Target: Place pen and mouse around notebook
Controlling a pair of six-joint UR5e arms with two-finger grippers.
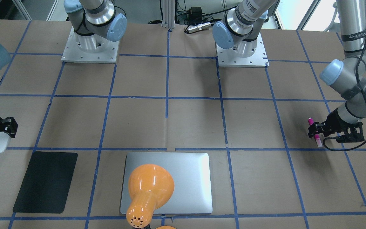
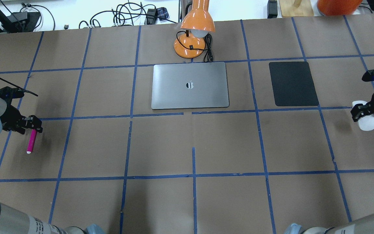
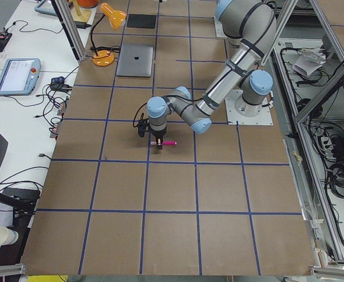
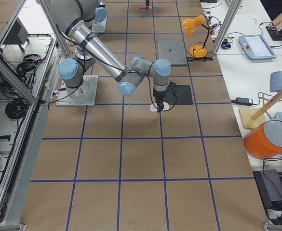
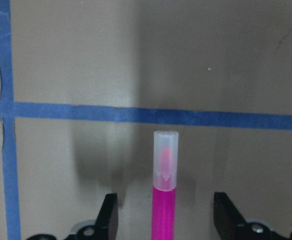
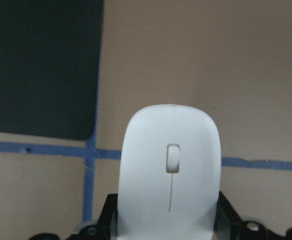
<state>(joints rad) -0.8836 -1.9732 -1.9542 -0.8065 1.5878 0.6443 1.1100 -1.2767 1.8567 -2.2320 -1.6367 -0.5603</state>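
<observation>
Left end effector [image 2: 33, 125] spread astride pen [image 2: 31, 141], right end effector [image 2: 363, 113] clasping mouse [image 2: 367, 123]

Bright, even light, soft shadows, sheen on the notebook [image 1: 189, 181], wrist views blurred.

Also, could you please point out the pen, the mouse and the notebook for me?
pen [image 2: 31, 141], overhead view, middle of its pink barrel.
mouse [image 6: 146, 165], right wrist view, top shell beside the scroll wheel.
notebook [image 2: 190, 97], overhead view, lid below the logo.
</observation>
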